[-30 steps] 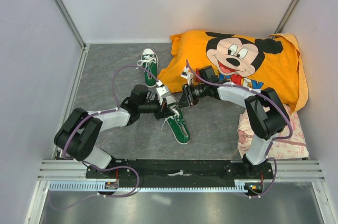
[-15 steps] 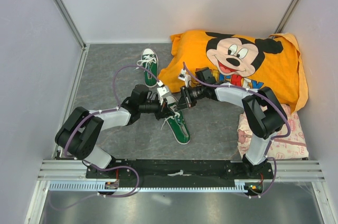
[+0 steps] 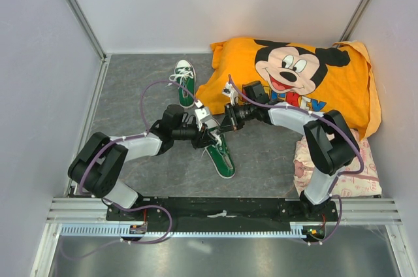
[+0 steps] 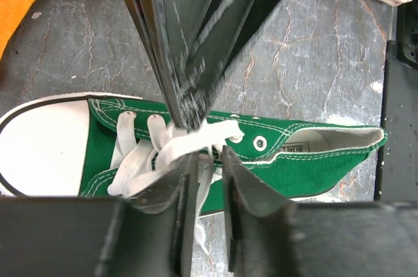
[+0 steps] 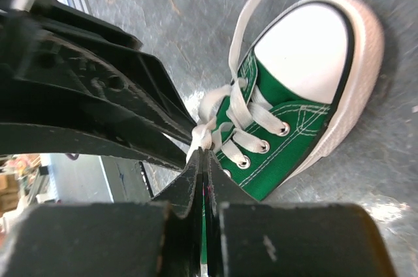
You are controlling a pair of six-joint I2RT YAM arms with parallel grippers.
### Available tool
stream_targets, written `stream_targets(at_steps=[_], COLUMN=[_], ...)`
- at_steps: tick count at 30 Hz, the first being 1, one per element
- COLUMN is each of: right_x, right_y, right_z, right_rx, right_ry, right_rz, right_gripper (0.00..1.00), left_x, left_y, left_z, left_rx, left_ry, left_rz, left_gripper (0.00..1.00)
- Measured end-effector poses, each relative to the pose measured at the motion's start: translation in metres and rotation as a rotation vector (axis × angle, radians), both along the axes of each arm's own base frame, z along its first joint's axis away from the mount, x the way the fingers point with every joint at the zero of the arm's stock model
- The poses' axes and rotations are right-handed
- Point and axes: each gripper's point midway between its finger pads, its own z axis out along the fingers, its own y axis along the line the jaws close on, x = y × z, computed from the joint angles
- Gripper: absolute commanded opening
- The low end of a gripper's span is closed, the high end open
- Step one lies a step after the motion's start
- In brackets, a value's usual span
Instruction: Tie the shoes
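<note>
Pinching the flat white lace (image 5: 243, 42) of the green canvas sneaker (image 5: 261, 178) beside its eyelets, the right end effector (image 5: 204, 156) presses together; the left end effector (image 4: 209, 162) is slightly spread. The lace seems limp and slippery.

The near sneaker (image 3: 222, 159) is green canvas with white stitching, a white toe cap, a white sole and silver eyelets; its laces (image 4: 189, 143) are white. The far sneaker (image 3: 185, 81) shows the same green and white. The pillow (image 3: 294, 84) is orange, printed with a black, cream and red Mickey Mouse face. The surface (image 3: 130, 87) is grey with pale marble veining. A cloth (image 3: 346, 169) is cream with a pink print. The cables (image 3: 147, 94) are purple.
</note>
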Motion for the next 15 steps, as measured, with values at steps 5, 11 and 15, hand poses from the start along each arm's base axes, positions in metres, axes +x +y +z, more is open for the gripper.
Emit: stream_targets(at_steps=[5,11,15], right_x=[0.009,0.014,0.014], right_y=[-0.003,-0.005,-0.005], right_z=[0.013,0.015,0.019], right_rx=[0.01,0.005,0.011], right_ry=[-0.054,-0.079,-0.103], right_rz=[-0.027,-0.039,-0.031], right_gripper=[0.0,0.0,0.0], left_x=[-0.002,-0.011,-0.019], left_y=[0.002,0.012,0.022], left_z=[0.004,0.022,0.045], left_rx=[0.007,0.008,-0.013], left_ry=[-0.019,-0.062,-0.101], left_rz=[-0.009,-0.03,-0.037], left_gripper=[0.37,0.49,0.5])
